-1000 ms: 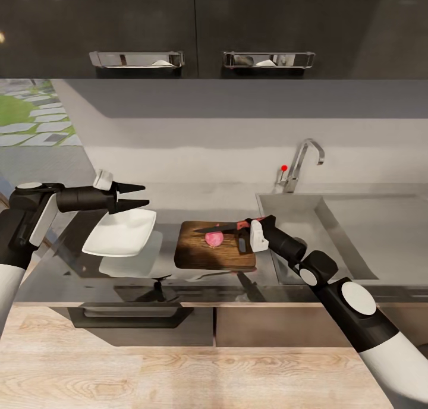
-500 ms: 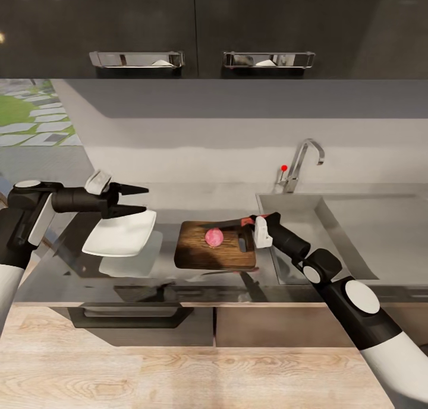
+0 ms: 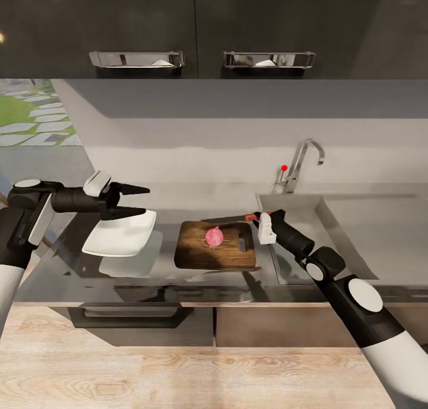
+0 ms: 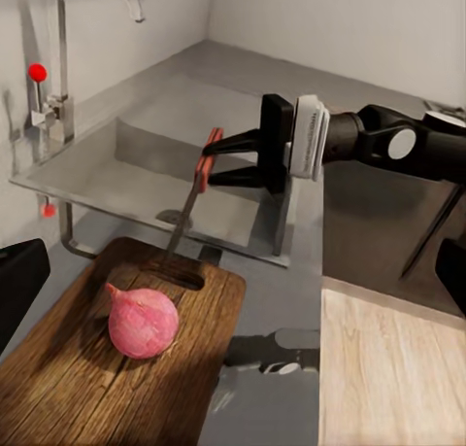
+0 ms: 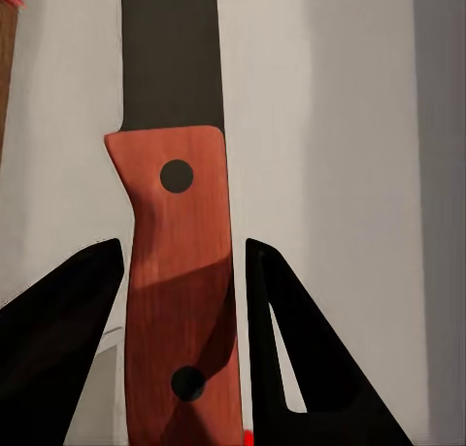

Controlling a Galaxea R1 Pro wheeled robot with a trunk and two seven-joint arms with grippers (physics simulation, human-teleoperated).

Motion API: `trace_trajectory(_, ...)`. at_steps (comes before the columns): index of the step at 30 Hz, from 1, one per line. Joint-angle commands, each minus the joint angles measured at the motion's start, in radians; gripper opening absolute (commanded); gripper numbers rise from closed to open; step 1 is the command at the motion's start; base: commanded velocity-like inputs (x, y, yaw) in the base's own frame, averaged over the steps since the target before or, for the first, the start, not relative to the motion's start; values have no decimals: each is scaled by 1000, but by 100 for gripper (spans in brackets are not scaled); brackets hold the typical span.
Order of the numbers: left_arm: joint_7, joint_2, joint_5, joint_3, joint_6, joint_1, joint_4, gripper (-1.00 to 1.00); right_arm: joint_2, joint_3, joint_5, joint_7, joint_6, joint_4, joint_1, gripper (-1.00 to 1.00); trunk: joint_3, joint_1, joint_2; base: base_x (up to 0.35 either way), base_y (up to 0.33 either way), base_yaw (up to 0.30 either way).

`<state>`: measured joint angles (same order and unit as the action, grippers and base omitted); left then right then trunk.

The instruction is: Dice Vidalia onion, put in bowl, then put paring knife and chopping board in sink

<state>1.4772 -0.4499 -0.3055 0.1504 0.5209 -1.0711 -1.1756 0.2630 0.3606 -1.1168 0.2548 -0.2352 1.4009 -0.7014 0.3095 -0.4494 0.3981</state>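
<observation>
Red-handled, the paring knife (image 3: 233, 219) sits clamped in the right gripper (image 3: 254, 217) fingers, blade over the chopping board's (image 3: 217, 247) far edge at frame centre. On the board lies the whole pink onion (image 3: 214, 236). Left gripper (image 3: 142, 199), fingers apart, hovers over the white bowl (image 3: 120, 233) on the counter (image 3: 71, 266).

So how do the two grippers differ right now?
The right gripper is shut on the knife by its red handle; the left gripper is open and holds nothing. The right one hangs over the board's end nearest the sink, while the left one hovers above the bowl. Both have black pointed fingers and reach towards each other.
</observation>
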Motion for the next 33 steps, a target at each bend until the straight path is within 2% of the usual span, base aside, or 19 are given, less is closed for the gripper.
trace_trajectory(1,1,-1,-5,3,10,-1,-1,100,1,-2,-7,2,-2,1,-1,-100,2,-1,2,0,0,0)
trace_trajectory(27,-1,-3,-1,4,10,-1,-3,100,0,-11,-6,3,-2,1,-1,-100,2,-1,2,0,0,0)
trace_trajectory(33,-1,-4,0,5,10,-1,-4,100,-1,-11,-6,3,-2,1,-1,-100,21,-24,44,0,0,0)
